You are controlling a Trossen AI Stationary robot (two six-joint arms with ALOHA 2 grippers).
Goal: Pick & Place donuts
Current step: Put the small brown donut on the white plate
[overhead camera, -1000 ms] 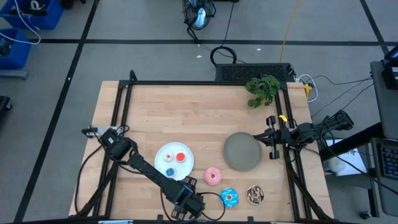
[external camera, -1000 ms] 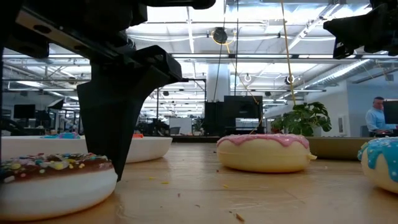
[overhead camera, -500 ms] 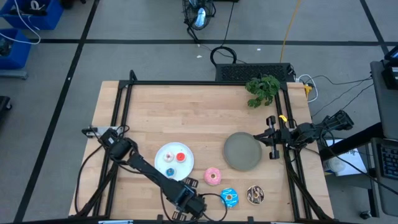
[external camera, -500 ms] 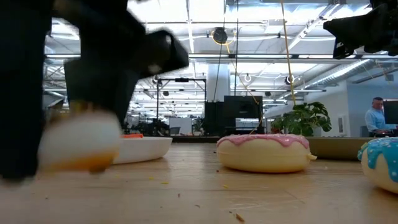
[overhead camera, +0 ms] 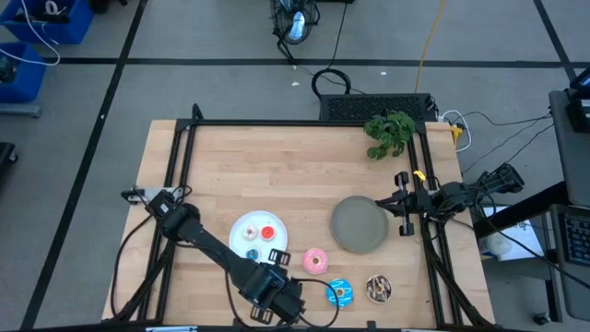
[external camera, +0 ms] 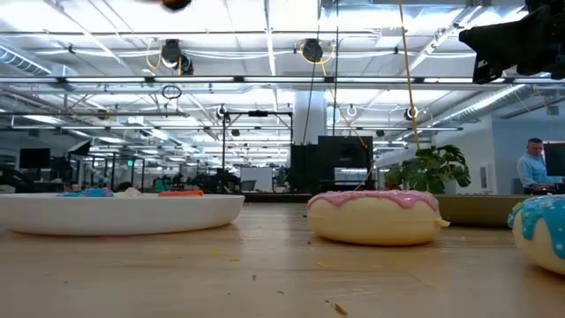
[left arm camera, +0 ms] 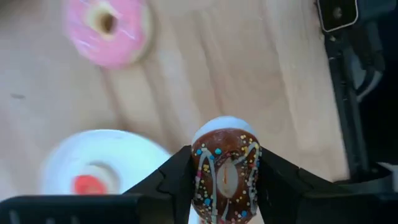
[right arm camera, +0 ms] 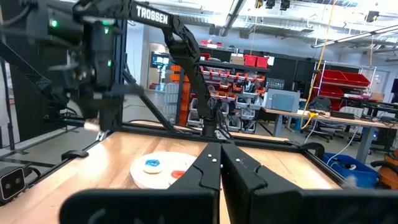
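My left gripper [left arm camera: 225, 163] hangs above the table's near edge [overhead camera: 268, 287], between the white plate [overhead camera: 241, 221] and the pink donut [overhead camera: 315, 261], shut on a small brown sprinkled donut [left arm camera: 225, 177] with a white underside. Tiny red-orange [overhead camera: 268, 232] and blue [overhead camera: 251, 254] donuts lie on the white plate. The pink, blue sprinkled [overhead camera: 340, 293] and dark brown drizzled [overhead camera: 378, 289] donuts lie flat on the wood. In the low view, the pink donut [external camera: 375, 216], a blue one [external camera: 540, 231] and the white plate with its tiny donuts show. My right gripper [right arm camera: 221, 152] waits shut at the right edge [overhead camera: 403, 205]. My left gripper pinches the small brown donut between its two fingers [left arm camera: 177, 177], which press on opposite sides of its rim [left arm camera: 200, 174]. The fingers come from above, pointing down. The donut is lifted clear of the table and tilted, its sprinkled face toward the wrist camera.
A round grey plate [overhead camera: 359, 224] lies right of the pink donut. A green plant [overhead camera: 389, 131] sits at the far right corner. A black frame [overhead camera: 184, 148] runs along the table edges. Bare wood spans the far half. A person [external camera: 534, 163] stands in the room beyond.
My left gripper, shut on the brown sprinkled donut, has risen from the table and out of the low view, carrying the donut lifted clear. It has shifted slightly toward the table's far side and the white plate.
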